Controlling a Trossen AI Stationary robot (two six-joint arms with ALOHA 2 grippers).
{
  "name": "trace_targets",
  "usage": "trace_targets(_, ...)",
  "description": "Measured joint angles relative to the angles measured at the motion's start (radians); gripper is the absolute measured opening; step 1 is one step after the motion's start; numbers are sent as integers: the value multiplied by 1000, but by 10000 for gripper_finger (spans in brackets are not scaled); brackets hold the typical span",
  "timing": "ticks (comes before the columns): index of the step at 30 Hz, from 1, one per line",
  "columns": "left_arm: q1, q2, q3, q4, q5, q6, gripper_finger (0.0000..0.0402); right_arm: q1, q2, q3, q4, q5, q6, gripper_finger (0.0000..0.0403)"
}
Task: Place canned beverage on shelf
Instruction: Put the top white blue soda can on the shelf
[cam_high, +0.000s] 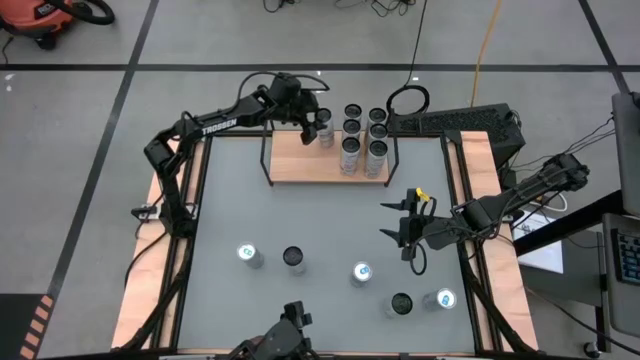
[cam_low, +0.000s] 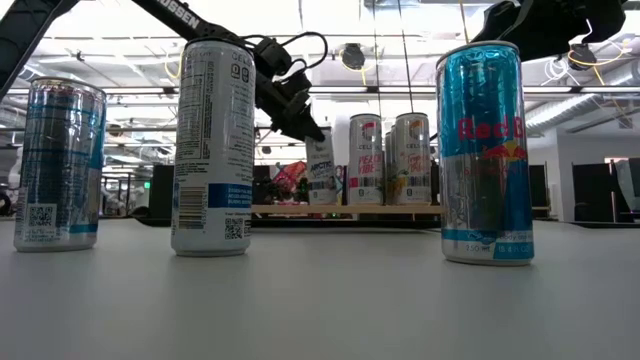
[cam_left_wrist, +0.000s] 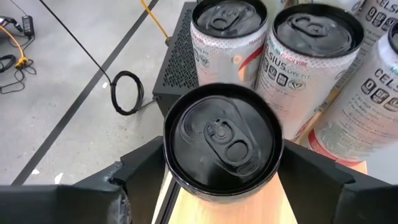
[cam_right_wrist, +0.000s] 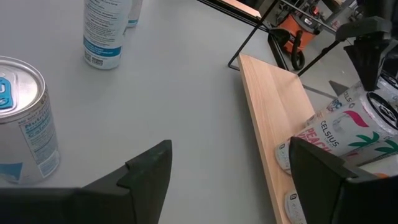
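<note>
The shelf (cam_high: 300, 165) sits at 12 o'clock on the grey table (cam_high: 300, 215). The left gripper (cam_high: 318, 127) brackets a black-topped can (cam_left_wrist: 222, 142) standing on the shelf's board, fingers (cam_left_wrist: 143, 165) at its sides; grip contact cannot be confirmed. The right gripper (cam_high: 400, 225) hovers at 3 o'clock, fingers spread, holding nothing.

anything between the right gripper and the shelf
No, in the high view only bare grey table separates the open right gripper from the shelf; the loose cans stand nearer the front edge.
</note>
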Motion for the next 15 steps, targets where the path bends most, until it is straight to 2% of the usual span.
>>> trace_targets(15,0,0,0,36,-9,-8,289,0,0,0,0,-2,3,255)
